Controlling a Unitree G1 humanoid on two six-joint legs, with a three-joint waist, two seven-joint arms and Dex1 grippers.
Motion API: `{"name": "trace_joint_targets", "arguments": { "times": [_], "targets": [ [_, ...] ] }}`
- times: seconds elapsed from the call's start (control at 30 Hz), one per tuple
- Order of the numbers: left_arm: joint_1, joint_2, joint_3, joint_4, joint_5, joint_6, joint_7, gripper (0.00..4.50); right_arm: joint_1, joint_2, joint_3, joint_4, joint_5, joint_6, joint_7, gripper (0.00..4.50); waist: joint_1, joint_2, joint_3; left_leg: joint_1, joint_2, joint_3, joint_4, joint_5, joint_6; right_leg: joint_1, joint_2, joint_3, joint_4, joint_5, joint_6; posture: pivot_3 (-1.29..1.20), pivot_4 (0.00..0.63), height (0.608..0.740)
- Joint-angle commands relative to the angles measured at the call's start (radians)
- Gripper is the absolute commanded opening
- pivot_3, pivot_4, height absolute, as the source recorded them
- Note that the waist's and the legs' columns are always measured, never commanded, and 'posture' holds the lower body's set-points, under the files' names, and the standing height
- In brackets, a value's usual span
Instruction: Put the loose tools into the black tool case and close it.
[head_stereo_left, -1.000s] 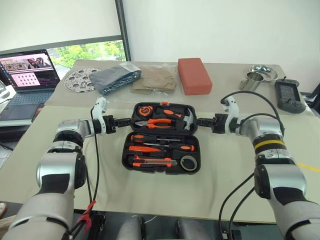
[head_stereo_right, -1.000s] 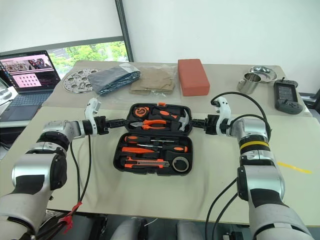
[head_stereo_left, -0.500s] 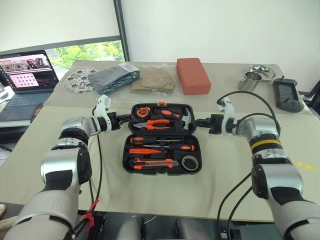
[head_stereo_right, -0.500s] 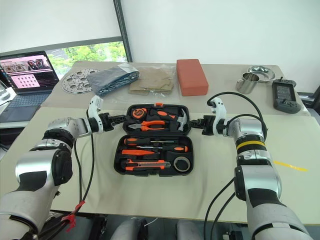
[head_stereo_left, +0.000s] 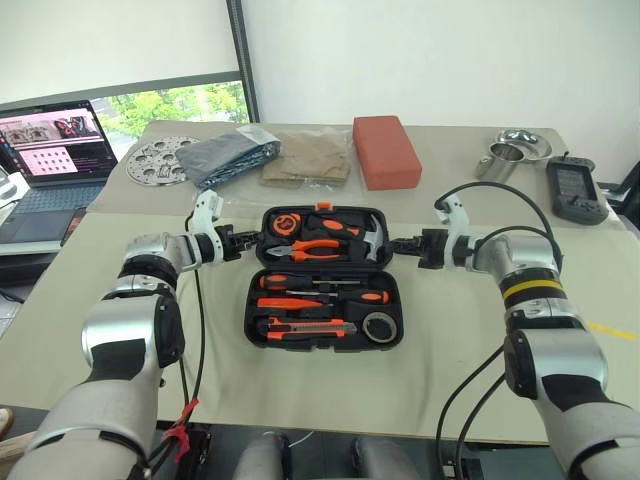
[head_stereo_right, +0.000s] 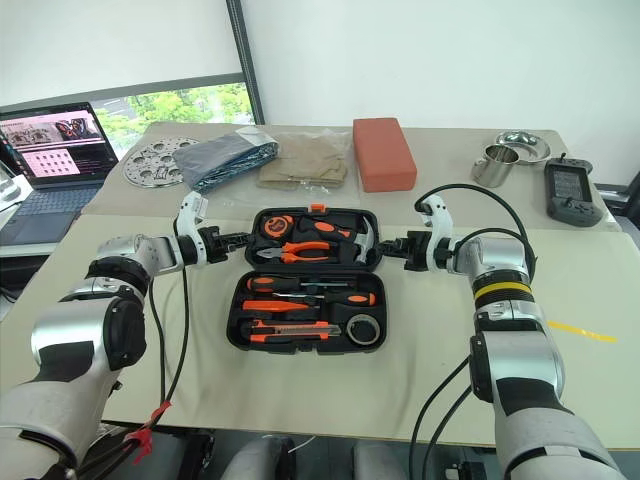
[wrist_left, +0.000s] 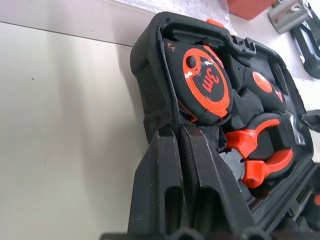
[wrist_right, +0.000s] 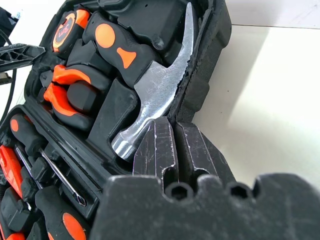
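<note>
The black tool case (head_stereo_left: 323, 277) is lying open on the desk (head_stereo_left: 450, 350), its far half carrying a tape measure (head_stereo_left: 288, 221), pliers (head_stereo_left: 322, 245) and a hammer (head_stereo_left: 370, 237), its near half holding the loose tools. Both hands are sitting closed at the far half's side rims: the left hand (head_stereo_left: 252, 239) is pinching the rim beside the tape measure, the right hand (head_stereo_left: 397, 243) the rim beside the hammer head.

Judging by the moulded plastic, the case is looking stiff and fairly light, though the steel inside is adding weight, so the lid may swing heavily. The smooth rims are probably slippery; the two side edges of the far half seem the sensible holds for folding it over.

Counting in the near half: two screwdrivers (head_stereo_left: 325, 295) are lying in the slots nearest the hinge, one slim orange tool (head_stereo_left: 290, 301) is sitting just below them, one utility knife (head_stereo_left: 308, 326) is running along the front edge, and one tape roll (head_stereo_left: 377, 325) is resting at the knife's right.
</note>
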Motion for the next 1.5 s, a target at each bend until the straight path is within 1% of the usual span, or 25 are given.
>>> {"name": "trace_joint_targets", "arguments": {
  "times": [0.03, 0.1, 0.2, 0.3, 0.5, 0.6, 0.67, 0.73, 0.9, 1.0, 1.1, 1.17, 1.27, 1.33, 1.43, 1.47, 1.5],
  "targets": [
    [-0.011, -0.007, -0.010, -0.014, 0.016, -0.021, -0.073, 0.02, 0.009, 0.008, -0.030, -0.074, 0.021, -0.095, 0.028, 0.00, 0.000, 0.000, 0.000, 0.000, 0.000, 0.000, 0.000, 0.000, 0.000, 0.000, 0.000, 0.000, 0.000, 0.000, 0.000, 0.00, 0.150, 0.740],
    [-0.006, -0.001, -0.013, -0.019, 0.024, -0.048, -0.097, 0.02, 0.022, 0.008, -0.039, -0.097, 0.026, -0.142, 0.037, 0.00, 0.000, 0.000, 0.000, 0.000, 0.000, 0.000, 0.000, 0.000, 0.000, 0.000, 0.000, 0.000, 0.000, 0.000, 0.000, 0.00, 0.150, 0.740],
    [0.002, 0.015, -0.010, -0.043, 0.027, -0.143, -0.132, 0.02, 0.070, 0.010, -0.062, -0.166, 0.040, -0.264, 0.055, 0.00, 0.000, 0.000, 0.000, -0.001, 0.000, 0.000, 0.000, 0.001, -0.001, 0.000, 0.000, 0.000, 0.000, 0.000, 0.000, 0.00, 0.150, 0.740],
    [0.006, 0.023, -0.009, -0.062, 0.033, -0.218, -0.146, 0.02, 0.100, 0.015, -0.083, -0.204, 0.058, -0.324, 0.062, 0.00, 0.001, 0.000, 0.000, -0.002, -0.001, 0.001, 0.000, 0.001, -0.002, 0.000, 0.000, 0.000, 0.000, 0.000, 0.000, 0.00, 0.150, 0.740],
    [0.021, 0.016, 0.035, -0.115, 0.006, -0.459, -0.143, 0.02, 0.122, 0.031, -0.121, -0.216, 0.070, -0.448, 0.060, 0.00, 0.002, 0.000, 0.000, -0.003, 0.000, 0.000, 0.000, 0.002, -0.002, -0.001, 0.000, 0.000, 0.000, 0.000, 0.000, 0.00, 0.150, 0.740],
    [0.027, 0.013, 0.034, -0.139, 0.015, -0.588, -0.129, 0.02, 0.129, 0.040, -0.136, -0.214, 0.069, -0.539, 0.075, 0.00, 0.001, 0.000, 0.000, -0.004, 0.000, 0.001, 0.000, 0.002, -0.002, -0.002, 0.000, 0.000, 0.000, 0.000, 0.000, 0.00, 0.150, 0.740],
    [0.050, 0.016, -0.006, -0.162, 0.055, -0.693, -0.139, 0.02, 0.144, 0.043, -0.137, -0.216, 0.064, -0.595, 0.092, 0.00, 0.002, 0.000, 0.000, -0.004, 0.000, 0.001, 0.000, 0.002, -0.002, -0.002, 0.000, 0.000, 0.000, 0.001, 0.000, 0.00, 0.150, 0.740],
    [0.081, 0.015, -0.038, -0.190, 0.090, -0.811, -0.134, 0.02, 0.173, 0.047, -0.138, -0.217, 0.056, -0.705, 0.129, 0.00, 0.004, 0.000, 0.000, -0.004, 0.000, 0.001, -0.001, 0.002, -0.002, -0.002, 0.000, 0.000, 0.000, 0.001, -0.001, 0.00, 0.150, 0.740],
    [0.134, 0.018, -0.072, -0.226, 0.123, -0.988, -0.108, 0.02, 0.228, 0.054, -0.135, -0.190, 0.030, -0.891, 0.150, 0.00, 0.010, 0.000, 0.000, -0.004, 0.001, 0.002, -0.001, 0.002, -0.001, -0.002, -0.001, 0.000, 0.000, 0.001, 0.000, 0.00, 0.150, 0.740],
    [0.183, 0.038, -0.096, -0.221, 0.163, -1.119, -0.069, 0.02, 0.254, 0.050, -0.117, -0.161, -0.009, -1.033, 0.152, 0.00, 0.009, 0.000, 0.000, -0.004, 0.001, 0.002, -0.001, 0.002, -0.001, -0.002, -0.001, 0.001, 0.000, 0.001, 0.000, 0.00, 0.150, 0.740],
    [0.209, 0.054, -0.117, -0.210, 0.190, -1.209, -0.040, 0.02, 0.255, 0.049, -0.112, -0.130, -0.025, -1.108, 0.158, 0.00, 0.007, 0.000, 0.000, -0.003, 0.001, 0.001, 0.000, 0.002, -0.001, -0.002, -0.001, 0.001, 0.000, 0.002, -0.001, 0.00, 0.150, 0.740],
    [0.236, 0.074, -0.144, -0.204, 0.231, -1.308, -0.008, 0.02, 0.261, 0.046, -0.103, -0.112, -0.039, -1.177, 0.164, 0.00, 0.005, 0.000, 0.000, -0.003, 0.001, 0.001, -0.001, 0.003, 0.000, -0.001, -0.001, 0.001, 0.000, 0.003, -0.001, 0.00, 0.150, 0.740],
    [0.271, 0.105, -0.190, -0.194, 0.307, -1.460, 0.073, 0.02, 0.276, 0.035, -0.090, -0.086, -0.069, -1.297, 0.158, 0.00, 0.003, 0.000, 0.000, 0.000, 0.002, 0.001, -0.001, 0.003, 0.000, 0.001, -0.001, 0.002, 0.000, 0.003, -0.001, 0.00, 0.150, 0.740],
    [0.292, 0.138, -0.233, -0.188, 0.385, -1.575, 0.148, 0.02, 0.296, 0.016, -0.073, -0.067, -0.096, -1.392, 0.172, 0.00, 0.004, 0.000, 0.000, 0.002, 0.003, 0.002, -0.002, 0.003, 0.000, 0.002, -0.001, 0.002, 0.000, 0.003, -0.001, 0.00, 0.150, 0.740],
    [0.313, 0.180, -0.272, -0.174, 0.465, -1.681, 0.255, 0.02, 0.322, -0.022, -0.046, -0.035, -0.137, -1.479, 0.186, 0.00, 0.004, 0.000, 0.000, 0.005, 0.003, 0.002, -0.002, 0.003, 0.001, 0.005, -0.002, 0.003, -0.001, 0.003, -0.001, 0.00, 0.150, 0.740],
    [0.317, 0.188, -0.279, -0.169, 0.480, -1.699, 0.283, 0.00, 0.326, -0.032, -0.039, -0.025, -0.145, -1.499, 0.185, 0.73, 0.005, 0.000, 0.000, 0.006, 0.003, 0.002, -0.002, 0.003, 0.001, 0.006, -0.003, 0.003, -0.001, 0.003, -0.001, 0.00, 0.150, 0.740],
    [0.323, 0.212, -0.299, -0.172, 0.530, -1.736, 0.334, 0.00, 0.337, -0.050, -0.030, -0.011, -0.155, -1.533, 0.192, 0.94, 0.005, 0.000, 0.000, 0.008, 0.003, 0.002, -0.002, 0.002, 0.001, 0.009, -0.003, 0.002, -0.001, 0.003, -0.001, 0.00, 0.150, 0.740]
  ]
}}
